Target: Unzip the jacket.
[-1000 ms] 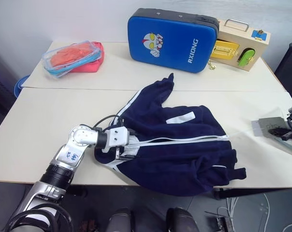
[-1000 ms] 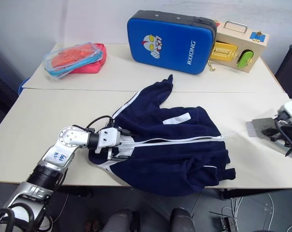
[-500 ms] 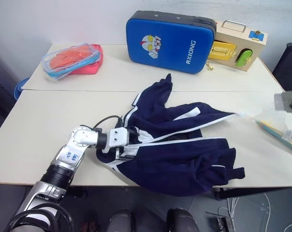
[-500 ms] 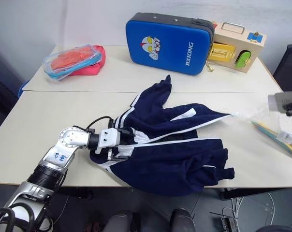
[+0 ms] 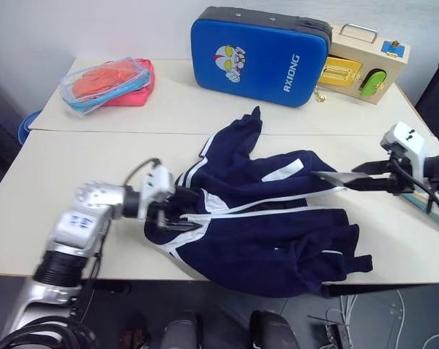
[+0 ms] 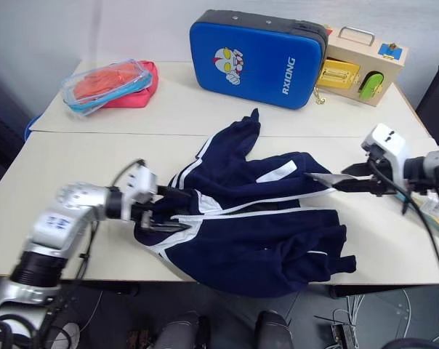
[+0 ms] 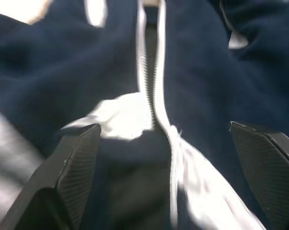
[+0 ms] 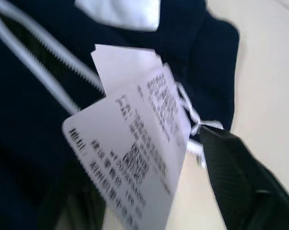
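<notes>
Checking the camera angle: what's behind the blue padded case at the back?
A wooden box with a metal handle stands behind the blue case, sticking out on the right; the part behind the case is hidden.

Two pale tables (image 5: pixel 74 174) stood butted together. On the near one lay the navy jacket (image 5: pixel 263 233), at centre. On the far one, a clear pouch (image 5: pixel 107 83) sat at ten o'clock, a blue padded case (image 5: pixel 259 47) at twelve, a wooden box (image 5: pixel 365 62) at one.

Item count on the two tables: one navy jacket (image 5: pixel 267 218), one blue padded case (image 5: pixel 259 45), one wooden latch box (image 5: pixel 361 64), one clear pouch of orange and pink cloth (image 5: pixel 107 82), two printed tags (image 8: pixel 135 139) at the jacket.
</notes>
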Controlling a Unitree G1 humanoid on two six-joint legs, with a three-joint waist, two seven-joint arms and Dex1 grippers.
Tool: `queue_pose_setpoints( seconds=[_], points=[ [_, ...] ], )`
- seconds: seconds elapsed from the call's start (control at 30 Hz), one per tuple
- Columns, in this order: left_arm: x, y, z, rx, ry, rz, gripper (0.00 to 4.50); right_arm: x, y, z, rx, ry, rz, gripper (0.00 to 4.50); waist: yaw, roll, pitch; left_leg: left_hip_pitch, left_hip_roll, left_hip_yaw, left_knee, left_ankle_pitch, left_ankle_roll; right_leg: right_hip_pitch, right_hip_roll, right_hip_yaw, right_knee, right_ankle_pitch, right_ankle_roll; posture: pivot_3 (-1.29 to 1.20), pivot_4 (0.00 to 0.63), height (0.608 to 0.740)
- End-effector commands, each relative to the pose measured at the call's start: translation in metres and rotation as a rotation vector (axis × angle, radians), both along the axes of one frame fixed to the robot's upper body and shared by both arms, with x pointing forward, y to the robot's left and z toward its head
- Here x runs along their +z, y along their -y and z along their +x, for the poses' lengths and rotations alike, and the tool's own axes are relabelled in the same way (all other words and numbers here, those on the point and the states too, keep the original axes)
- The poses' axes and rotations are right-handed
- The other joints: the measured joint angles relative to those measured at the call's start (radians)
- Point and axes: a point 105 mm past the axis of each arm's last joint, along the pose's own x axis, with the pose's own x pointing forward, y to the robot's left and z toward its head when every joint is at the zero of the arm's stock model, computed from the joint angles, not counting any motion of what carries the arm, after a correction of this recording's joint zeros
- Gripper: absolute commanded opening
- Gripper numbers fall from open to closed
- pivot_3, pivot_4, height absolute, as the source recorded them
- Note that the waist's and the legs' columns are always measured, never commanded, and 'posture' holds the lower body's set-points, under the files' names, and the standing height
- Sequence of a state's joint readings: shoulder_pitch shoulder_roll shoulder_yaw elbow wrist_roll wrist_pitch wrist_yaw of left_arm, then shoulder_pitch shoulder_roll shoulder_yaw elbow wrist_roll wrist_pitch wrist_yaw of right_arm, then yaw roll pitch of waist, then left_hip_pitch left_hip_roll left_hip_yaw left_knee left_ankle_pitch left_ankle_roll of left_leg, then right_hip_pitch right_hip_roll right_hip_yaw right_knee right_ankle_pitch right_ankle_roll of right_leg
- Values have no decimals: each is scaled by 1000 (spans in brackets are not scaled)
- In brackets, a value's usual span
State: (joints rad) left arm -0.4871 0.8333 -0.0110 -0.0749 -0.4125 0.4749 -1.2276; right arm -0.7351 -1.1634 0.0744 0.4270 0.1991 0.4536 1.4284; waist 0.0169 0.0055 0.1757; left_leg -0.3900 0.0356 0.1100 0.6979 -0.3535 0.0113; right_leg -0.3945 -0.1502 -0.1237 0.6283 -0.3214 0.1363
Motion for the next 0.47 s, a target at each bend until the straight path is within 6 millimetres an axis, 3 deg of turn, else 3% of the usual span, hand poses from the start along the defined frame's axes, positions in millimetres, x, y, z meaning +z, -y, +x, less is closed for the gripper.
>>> queue_pose_setpoints(
  seconds=[0.03, 0.07, 0.13, 0.23, 0.37, 0.47],
  points=[
    [28, -41, -17, 32, -7, 48, 4500, 37, 21, -23, 92, 50, -52, 4190, -7, 1, 1, 1, 0, 1, -1, 0, 0, 0, 0, 1, 0, 0, 0, 0, 150, 740],
    [32, -49, -20, 45, -10, 66, 4500, 41, 24, -26, 97, 52, -47, 4457, -13, 2, 2, 1, 0, 1, -1, 0, 0, 0, 0, 1, 0, 0, 0, 0, 150, 740],
    [41, -81, -23, 118, 53, 165, 4500, 53, 40, -31, 61, 85, -68, 4457, -23, 1, 3, 1, 0, 1, -1, 0, 0, 0, 0, 1, 0, 0, 0, 0, 150, 740],
    [55, -110, -33, 155, 83, 246, 4500, 57, 55, -44, 26, 75, -76, 4457, -34, 1, 5, 3, 1, 3, -1, 0, 0, 0, 1, 2, 0, 0, 0, 0, 150, 740],
    [78, -119, -38, 186, 107, 225, 4500, 60, 58, -51, 20, 78, -25, 4457, -46, 1, 7, 3, 2, 4, -1, 0, -1, 0, 1, 3, 0, 0, 0, 0, 150, 740],
    [79, -123, -37, 187, 134, 259, 4500, 64, 54, -49, 33, 108, 32, 4457, -48, 2, 7, 4, 2, 6, -1, 0, -1, 0, 1, 4, 1, 0, 0, 0, 150, 740]
  ],
)
